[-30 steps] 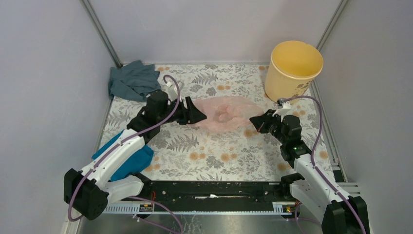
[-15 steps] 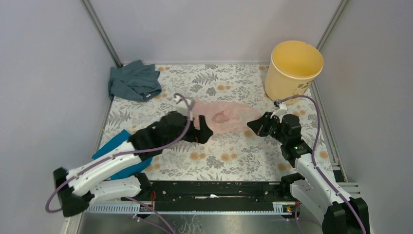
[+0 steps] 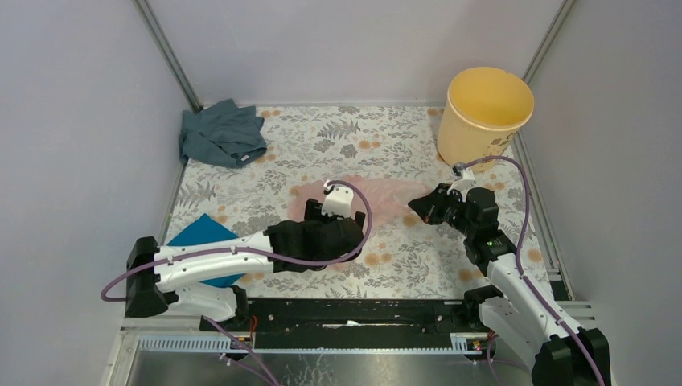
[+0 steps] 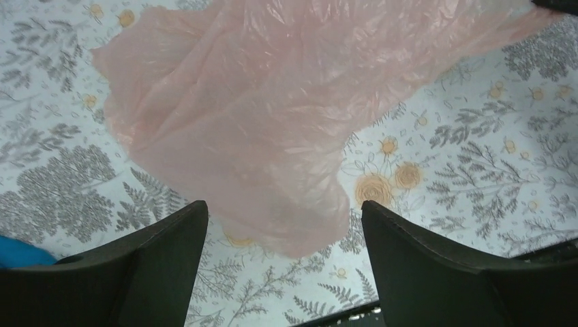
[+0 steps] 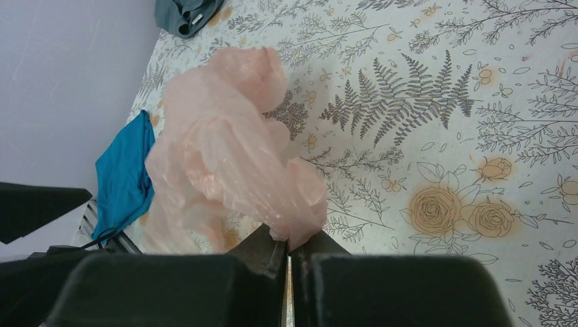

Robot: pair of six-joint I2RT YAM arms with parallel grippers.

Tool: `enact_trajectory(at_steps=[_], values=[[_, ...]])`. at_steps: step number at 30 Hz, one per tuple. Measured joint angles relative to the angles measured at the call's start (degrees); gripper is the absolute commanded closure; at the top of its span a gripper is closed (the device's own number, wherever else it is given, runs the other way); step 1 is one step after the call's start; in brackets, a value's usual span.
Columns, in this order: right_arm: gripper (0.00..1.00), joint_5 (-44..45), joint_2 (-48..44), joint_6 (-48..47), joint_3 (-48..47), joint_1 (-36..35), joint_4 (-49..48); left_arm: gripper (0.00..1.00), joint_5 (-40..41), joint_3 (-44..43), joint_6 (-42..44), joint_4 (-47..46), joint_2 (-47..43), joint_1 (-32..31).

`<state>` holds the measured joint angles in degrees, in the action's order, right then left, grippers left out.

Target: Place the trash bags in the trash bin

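Note:
The pale pink trash bag lies crumpled on the floral table mat at mid-table. It fills the upper part of the left wrist view and shows in the right wrist view. My right gripper is shut on the bag's right edge, with film pinched between its fingertips. My left gripper hangs over the bag's near edge, open and empty, with the bag's lowest fold between its fingers. The yellow-orange trash bin stands upright at the far right corner, apart from both grippers.
A grey-blue cloth lies at the far left corner and shows in the right wrist view. A bright teal cloth lies near left, under the left arm, also in the right wrist view. Grey walls close in three sides.
The left arm has dropped a little and swung from the bag's left edge toward the near side, ending over the bag's near edge. The right gripper has barely moved.

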<state>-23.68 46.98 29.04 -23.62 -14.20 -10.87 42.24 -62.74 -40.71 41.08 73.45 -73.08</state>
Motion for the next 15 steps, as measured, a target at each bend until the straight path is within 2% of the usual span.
enact_trajectory(at_steps=[5, 11, 15], values=[[1.0, -0.02, 0.09, -0.15, 0.0, 0.0, 0.0, 0.13, -0.55, 6.78, -6.05, -0.22, -5.22, -3.78], [1.0, -0.02, 0.22, -0.26, 0.02, 0.0, -0.04, 0.17, -9.35, 19.34, -11.52, -7.78, -15.76, -5.27], [1.0, -0.02, 0.26, -0.2, 0.02, 0.0, -0.09, 0.22, -12.76, 24.52, -15.17, -12.76, -15.43, -8.02]])
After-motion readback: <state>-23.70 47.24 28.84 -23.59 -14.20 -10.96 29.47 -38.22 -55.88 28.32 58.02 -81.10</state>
